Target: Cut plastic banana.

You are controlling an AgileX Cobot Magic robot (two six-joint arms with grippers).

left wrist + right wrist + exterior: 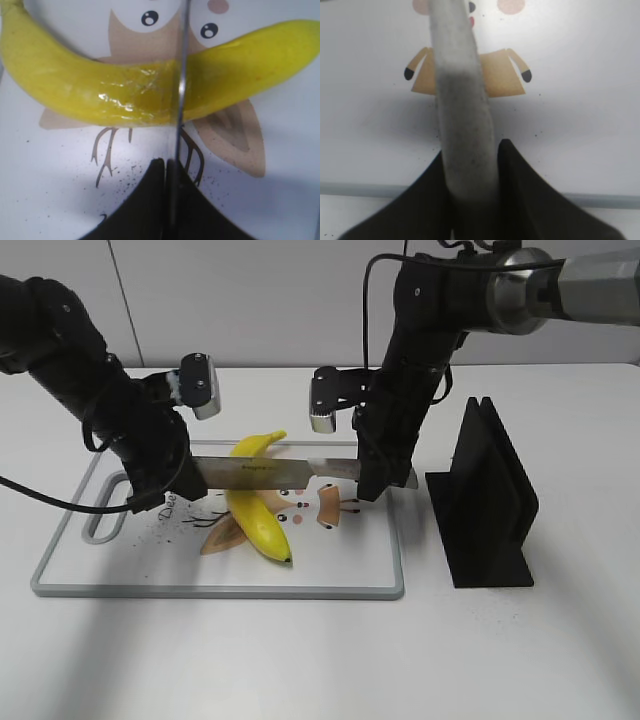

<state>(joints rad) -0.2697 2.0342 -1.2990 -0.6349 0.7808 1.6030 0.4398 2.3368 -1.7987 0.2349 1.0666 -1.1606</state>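
The plastic banana [258, 522] lies on the white cutting board [220, 590], dark tip toward the front. A knife [270, 472] lies level across the banana's middle, blade resting on or just above it. My left gripper [185, 478] is shut on the blade's tip end. My right gripper [378, 478] is shut on the knife's grey handle [462, 110]. In the left wrist view the blade [180, 75] runs edge-on over the banana [85, 80], beside a glossy taped patch, with the jaws [167, 167] pinching it. The right wrist view shows the jaws [470, 155] clamped on the handle.
The board has cartoon animal prints [330, 505] and a handle slot [100, 525] at its left end. A black knife stand [490, 505] is on the table right of the board. The table is white.
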